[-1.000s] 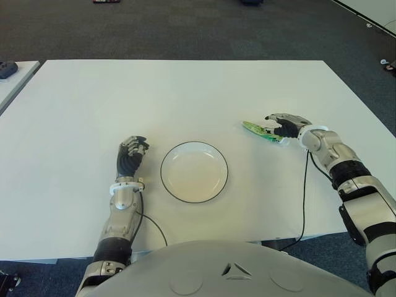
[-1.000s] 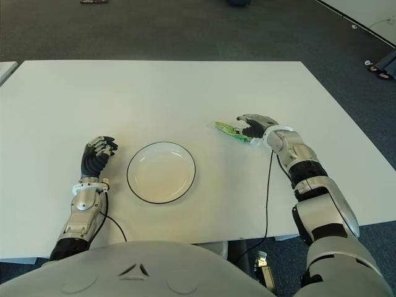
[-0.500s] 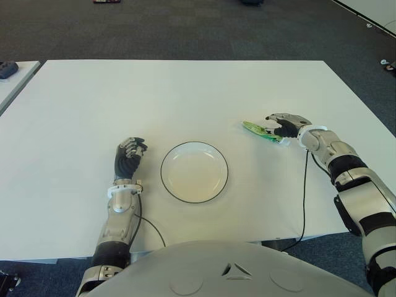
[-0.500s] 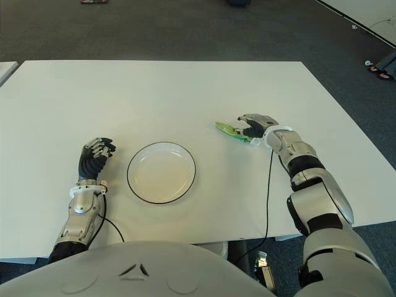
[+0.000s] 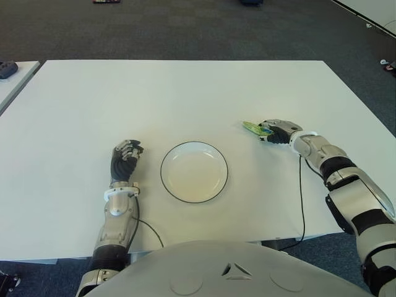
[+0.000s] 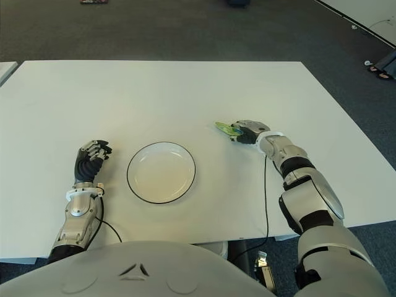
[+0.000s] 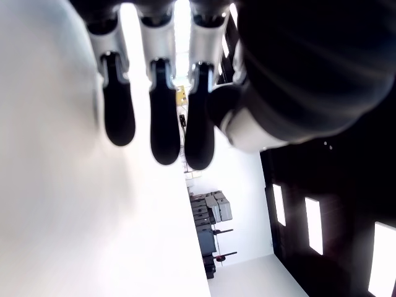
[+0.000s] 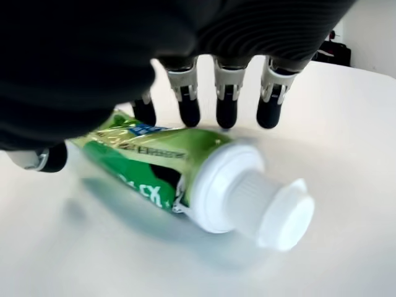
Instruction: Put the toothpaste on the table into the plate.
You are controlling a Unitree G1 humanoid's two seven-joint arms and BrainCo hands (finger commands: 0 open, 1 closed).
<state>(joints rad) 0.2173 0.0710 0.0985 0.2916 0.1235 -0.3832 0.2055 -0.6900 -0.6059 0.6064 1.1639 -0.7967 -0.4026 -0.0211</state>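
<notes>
Head stereo overhead, wrist cameras close-up

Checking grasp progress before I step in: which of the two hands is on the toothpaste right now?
The right hand, right of the plate, its fingers spread over the green toothpaste lying on the table. The left hand shows left of the plate, curled and holding nothing.

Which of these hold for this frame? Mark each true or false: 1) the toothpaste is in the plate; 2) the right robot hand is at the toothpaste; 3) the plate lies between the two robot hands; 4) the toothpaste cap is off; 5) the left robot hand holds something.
1) False: the green toothpaste tube lies on the white table, right of the empty plate.
2) True: the right robot hand is over the tube, fingers spread.
3) True: the left robot hand shows left of the plate.
4) False: the white cap is on.
5) False: its fingers are curled on nothing.
</notes>
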